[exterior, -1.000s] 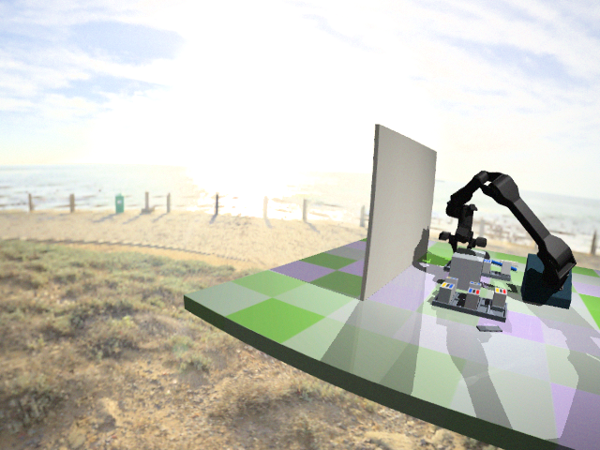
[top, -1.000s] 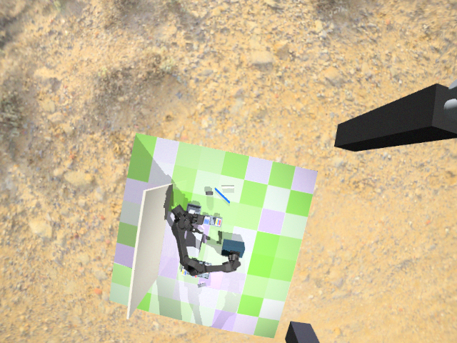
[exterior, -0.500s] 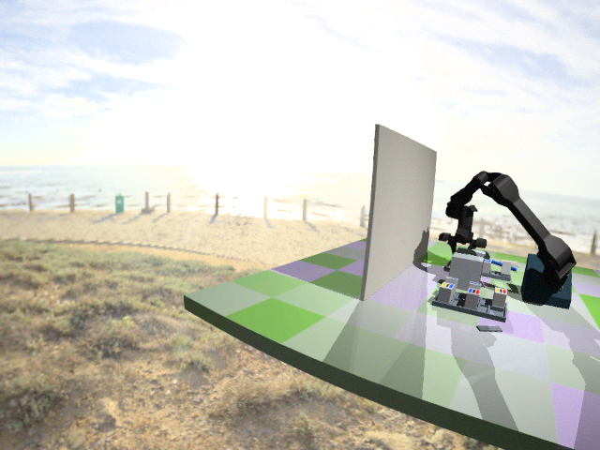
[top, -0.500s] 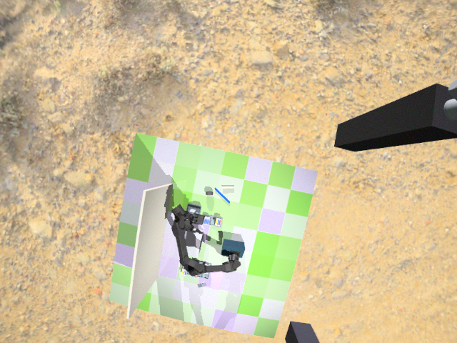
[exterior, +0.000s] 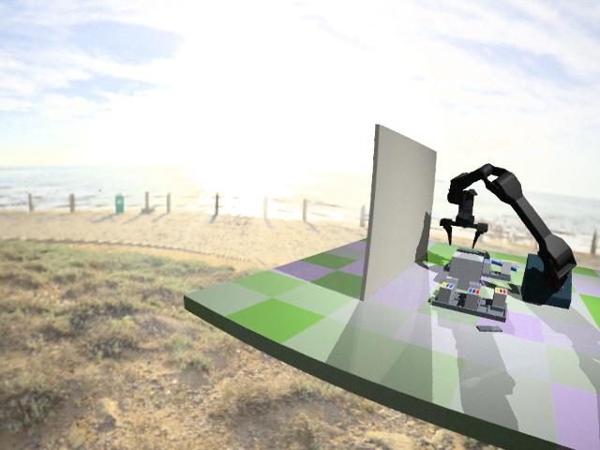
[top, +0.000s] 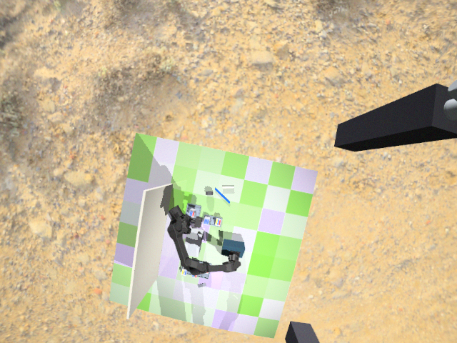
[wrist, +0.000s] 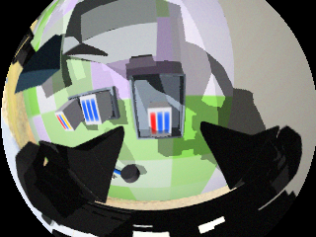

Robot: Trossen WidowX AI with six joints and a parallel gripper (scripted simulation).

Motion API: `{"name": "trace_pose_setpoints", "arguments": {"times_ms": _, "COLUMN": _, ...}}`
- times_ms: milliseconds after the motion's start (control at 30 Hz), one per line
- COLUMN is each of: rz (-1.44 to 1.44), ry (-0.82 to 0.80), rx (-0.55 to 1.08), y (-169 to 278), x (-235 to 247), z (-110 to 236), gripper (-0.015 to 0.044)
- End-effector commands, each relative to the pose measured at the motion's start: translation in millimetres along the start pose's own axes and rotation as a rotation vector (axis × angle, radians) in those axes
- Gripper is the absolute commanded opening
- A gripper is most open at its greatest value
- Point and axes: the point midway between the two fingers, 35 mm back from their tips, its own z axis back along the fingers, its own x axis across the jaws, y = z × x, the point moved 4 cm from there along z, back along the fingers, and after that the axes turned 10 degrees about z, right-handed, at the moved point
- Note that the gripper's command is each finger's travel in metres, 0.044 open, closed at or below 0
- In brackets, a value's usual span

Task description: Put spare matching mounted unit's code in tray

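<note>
My gripper [exterior: 461, 245] [wrist: 163, 127] is open and empty, above the tray [wrist: 133, 111]. A spare block [top: 192, 213] [wrist: 159, 119] with one red and two blue stripes sits inside the tray at its near end in the wrist view, clear of both fingers. A larger grey box [exterior: 467, 269], perhaps the mounted unit, stands between the groups of blocks; no code shows on it. A block with blue stripes [top: 207, 220] [wrist: 90, 110] and a block with red, yellow and blue stripes [top: 218, 221] [wrist: 64, 120] are at a small rack [wrist: 117, 103].
Another rack [exterior: 495, 314] holds several striped blocks. A tall pale panel [top: 149, 244] [exterior: 399, 208] [wrist: 272, 74] stands beside the arm's reach. A blue stick [top: 222, 195], a dark round piece [top: 208, 192] [wrist: 130, 173] and a flat grey piece [top: 201, 284] [exterior: 489, 328] lie on the table.
</note>
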Motion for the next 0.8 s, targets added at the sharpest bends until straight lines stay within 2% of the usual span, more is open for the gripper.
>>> {"name": "trace_pose_setpoints", "arguments": {"times_ms": 0, "rz": 0.000, "ry": 0.016, "rx": 0.015, "y": -0.6, "x": 5.5, "z": 49.0, "gripper": 0.0440}}
{"name": "trace_pose_setpoints", "arguments": {"times_ms": 767, "rz": -0.009, "ry": 0.027, "rx": 0.018, "y": 1.6, "x": 5.9, "z": 44.8, "gripper": 0.0440}}
